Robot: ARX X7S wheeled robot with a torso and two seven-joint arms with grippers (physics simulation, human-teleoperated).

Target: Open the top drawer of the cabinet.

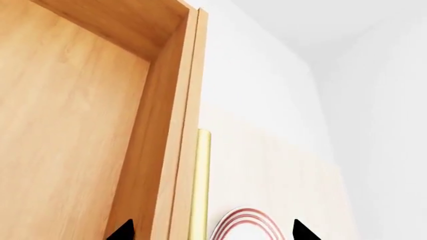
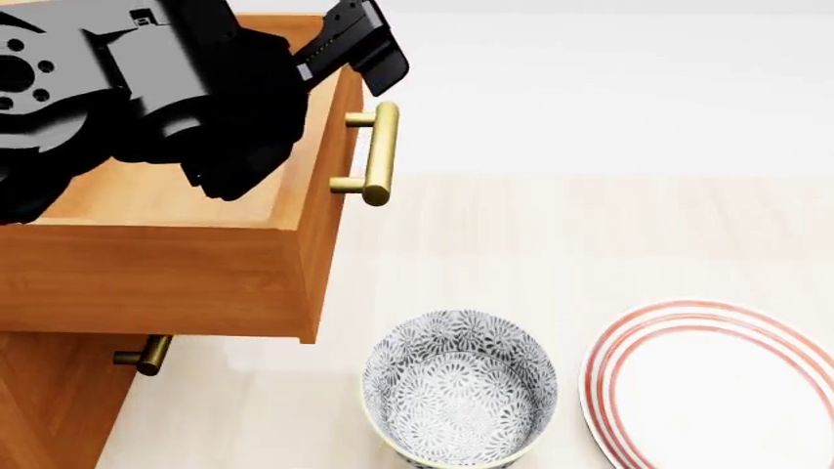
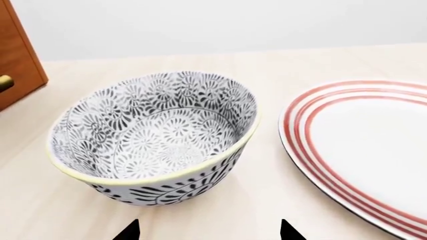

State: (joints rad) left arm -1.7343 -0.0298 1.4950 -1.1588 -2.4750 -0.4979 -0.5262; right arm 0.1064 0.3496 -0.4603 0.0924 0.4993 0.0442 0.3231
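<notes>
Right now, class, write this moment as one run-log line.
top drawer: pulled out, inside looks empty | left gripper: open, astride handle | right gripper: open, short of bowl | plate: beside bowl

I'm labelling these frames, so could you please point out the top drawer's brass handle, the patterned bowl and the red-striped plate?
brass handle (image 2: 379, 154), head view, middle of the bar.
patterned bowl (image 3: 157, 135), right wrist view, inner wall.
red-striped plate (image 2: 651, 327), head view, striped rim.
</notes>
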